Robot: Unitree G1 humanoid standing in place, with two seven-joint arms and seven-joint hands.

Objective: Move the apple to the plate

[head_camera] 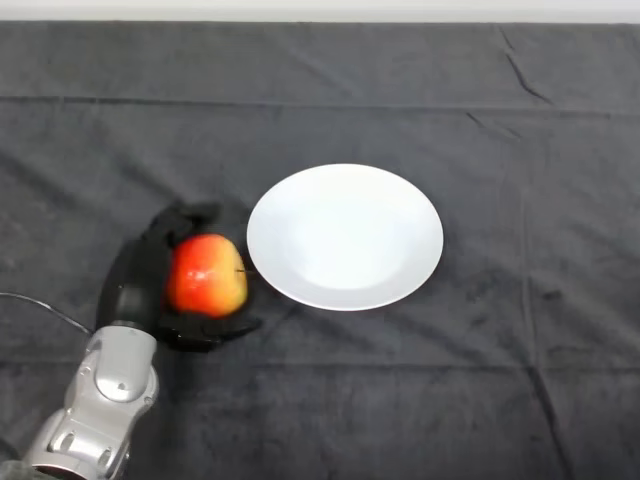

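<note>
Apple [207, 275]: red with a yellow-green patch on its right side, stem pointing right toward the plate. It sits in the left hand [138, 282], just left of the plate's rim, not on the plate. Can't tell whether it's resting on the cloth or lifted off it.

Left hand: black, closing around the apple. Fingers [190, 218] curl over the far side of the fruit, the thumb [215, 330] wraps under the near side, and the palm backs it from the left. The right face of the apple is exposed.

Arm [100, 405]: silver-grey, comes in from the lower left corner and runs up to the wrist right below the hand.

Plate [345, 237]: white, round, shallow, nothing on it. It lies roughly mid-desk, flat on the cloth. Its left edge is just beside the apple; a narrow gap or light contact there, can't tell which.

Desk [520, 380]: covered by a dark grey cloth with a few creases, one long fold running across the far side and a short diagonal one at upper right. A pale strip shows past the cloth's far edge.
</note>
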